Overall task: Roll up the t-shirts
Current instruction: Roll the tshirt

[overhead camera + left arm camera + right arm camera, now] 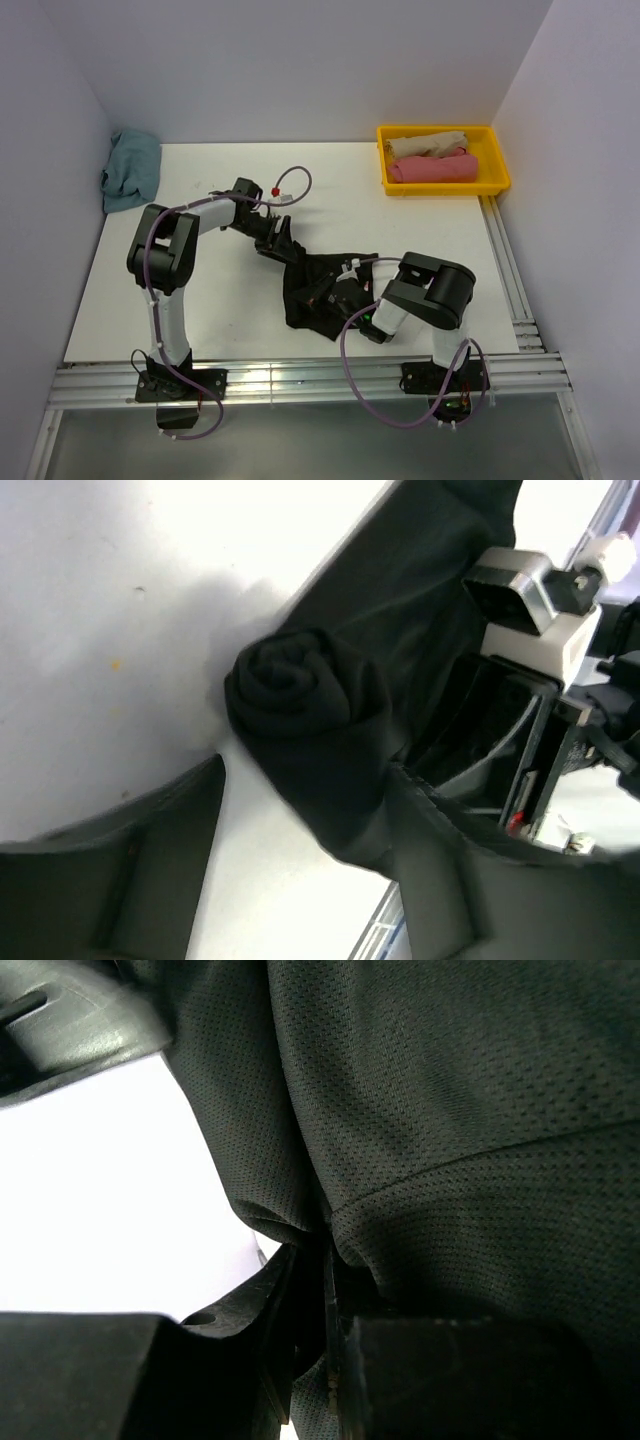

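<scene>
The left gripper (305, 780) stood with its jaws wide apart, straddling the wound end of the black t-shirt (300, 695). One finger had bare surface (400, 220) between it and the cloth. The other lay against the roll or just beside it; which, I could not tell. The right gripper (322, 1260) was clamped together on a thin fold of the same shirt, the mesh cloth pinched between its fingertips.

Seen from above, the black shirt lay in the middle of the surface between the two arms, somewhat toward the near edge. Its far-left end was wound into a tight spiral, and the remainder lay mostly flat toward the right arm.

The step in hand looked like the rolling of this shirt, begun but not finished, since slack cloth remained beyond the spiral. The next move probably called for the left gripper to close on the roll or press it and turn it toward the loose part. Meanwhile the right would let go of its fold.

Farther out, a yellow tray (500, 160) at the far right held a beige t-shirt (425, 145) and a pink t-shirt (435, 168), both rolled. A dusty-blue t-shirt (130, 170) lay crumpled at the far left, not yet rolled.
</scene>
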`<state>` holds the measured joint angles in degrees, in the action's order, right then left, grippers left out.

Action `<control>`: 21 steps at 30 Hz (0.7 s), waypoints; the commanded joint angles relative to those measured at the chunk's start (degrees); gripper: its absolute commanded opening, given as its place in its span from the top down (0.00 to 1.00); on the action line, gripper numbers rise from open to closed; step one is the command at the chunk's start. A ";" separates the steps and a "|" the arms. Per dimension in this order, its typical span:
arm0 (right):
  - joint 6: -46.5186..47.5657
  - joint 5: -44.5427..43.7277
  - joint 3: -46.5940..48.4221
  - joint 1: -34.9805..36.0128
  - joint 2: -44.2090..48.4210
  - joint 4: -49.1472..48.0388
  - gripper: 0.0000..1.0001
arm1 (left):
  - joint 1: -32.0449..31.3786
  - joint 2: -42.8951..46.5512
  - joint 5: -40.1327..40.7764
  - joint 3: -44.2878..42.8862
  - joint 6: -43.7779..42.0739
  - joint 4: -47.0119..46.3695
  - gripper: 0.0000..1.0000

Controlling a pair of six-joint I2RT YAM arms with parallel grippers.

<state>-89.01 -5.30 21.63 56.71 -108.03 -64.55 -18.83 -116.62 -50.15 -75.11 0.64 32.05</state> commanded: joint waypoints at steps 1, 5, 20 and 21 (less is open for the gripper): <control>-0.11 2.84 -1.85 0.25 -1.93 4.70 0.86 | -1.21 -1.77 -0.22 -1.88 1.00 -2.00 0.39; 2.52 3.28 -0.54 -0.28 -0.52 9.95 0.86 | -2.35 -2.47 7.06 -5.82 3.65 0.19 0.80; 30.46 8.62 30.38 -7.92 -0.24 50.65 0.73 | -2.18 -3.35 38.80 -17.26 11.57 7.49 1.00; 31.26 9.42 31.53 -8.28 -1.04 51.71 0.73 | -2.00 -3.44 39.16 -17.35 11.83 7.85 1.00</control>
<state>-66.13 -0.03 49.23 49.91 -106.50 -24.08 -21.69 -119.79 -18.81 -90.00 10.66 40.27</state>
